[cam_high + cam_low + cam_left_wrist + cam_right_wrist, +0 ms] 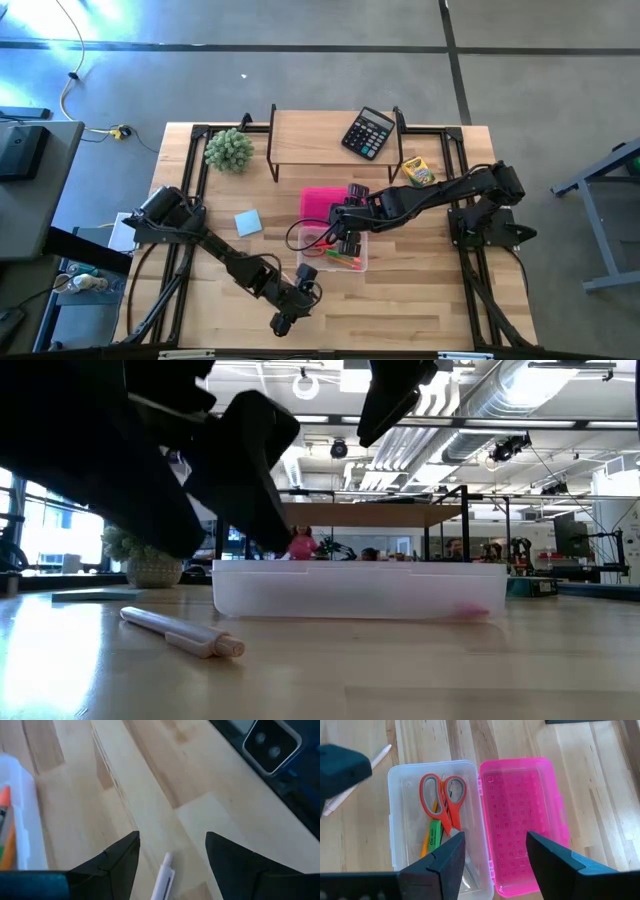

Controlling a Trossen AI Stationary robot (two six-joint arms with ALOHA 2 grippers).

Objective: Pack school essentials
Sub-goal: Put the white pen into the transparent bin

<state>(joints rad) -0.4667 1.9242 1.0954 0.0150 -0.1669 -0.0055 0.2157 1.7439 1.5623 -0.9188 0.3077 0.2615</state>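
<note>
Left pincer [172,851] open, straddling white pen [163,881] at counter's [420,300] 6 o'clock for pickup. Right pincer [495,851] open above clear case [400,815], lid back; scissors [442,800] inside.

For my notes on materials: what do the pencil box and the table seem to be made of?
Pencil box: probably plastic, with a clear frosted tray showing the scissors inside and a glossy translucent pink lid. Table: wood by its look, light planks with visible grain and joints, satin finish.
</note>
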